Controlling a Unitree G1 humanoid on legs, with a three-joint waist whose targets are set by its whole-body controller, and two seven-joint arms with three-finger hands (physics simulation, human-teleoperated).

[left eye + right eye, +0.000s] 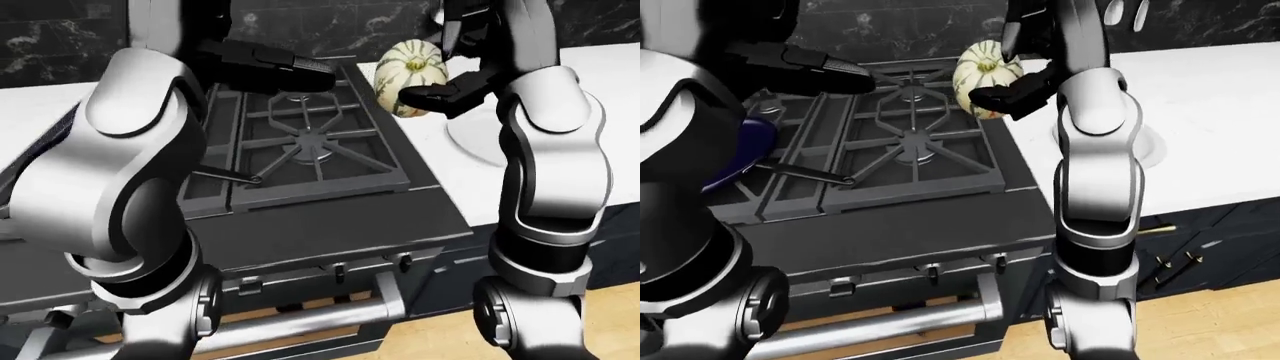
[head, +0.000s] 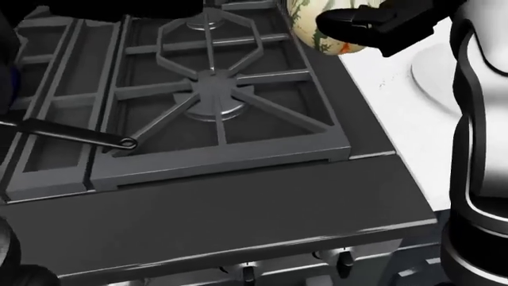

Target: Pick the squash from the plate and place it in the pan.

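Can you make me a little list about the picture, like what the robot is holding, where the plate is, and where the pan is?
holding: the squash, cream with green stripes, gripped by the right hand
squash position: lifted above the right edge of the stove
plate: white, on the white counter, right of the stove
pan: blue, at the stove's left, mostly hidden behind the left arm
left hand: over the stove, holding nothing

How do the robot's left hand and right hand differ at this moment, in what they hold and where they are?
The right hand is closed on the squash, held in the air at the stove's right edge; the left hand holds nothing, its fingers stretched out. The right hand sits between the burner grate and the white plate; the left hand reaches over the stove's upper left part. Both are black and raised above the cooktop.
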